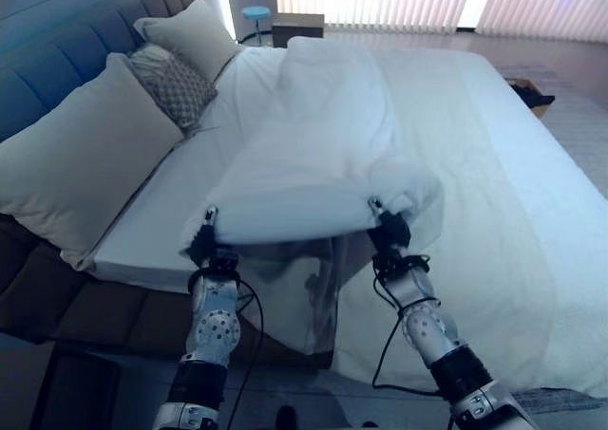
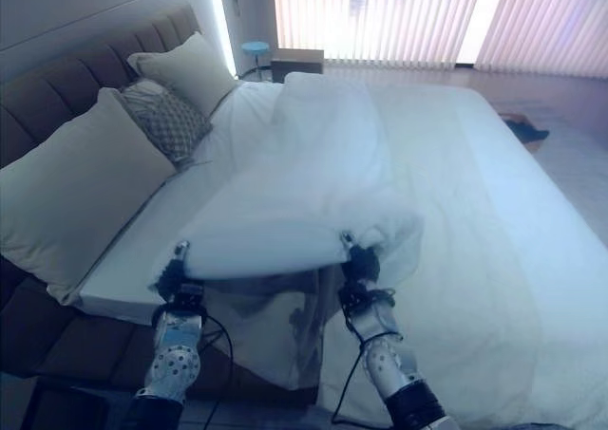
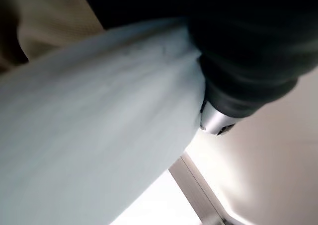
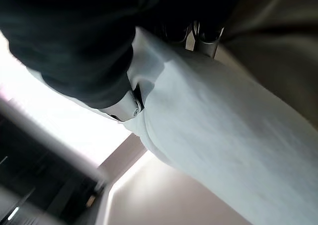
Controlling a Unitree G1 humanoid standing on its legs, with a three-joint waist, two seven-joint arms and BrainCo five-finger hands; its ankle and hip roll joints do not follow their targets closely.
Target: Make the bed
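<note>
Lifting duvet edge, near side of bed.
I'm pinching the duvet (image 1: pixel 313 145) with left hand (image 1: pixel 202 243) and right hand (image 1: pixel 389 229).

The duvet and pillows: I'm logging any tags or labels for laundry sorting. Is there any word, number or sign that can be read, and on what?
None can be read.
Duvet, held up at its edge by the left hand and right hand: plain white, no tag showing.
White pillows: no print.
Grey pillow: a woven pattern, no text.
</note>
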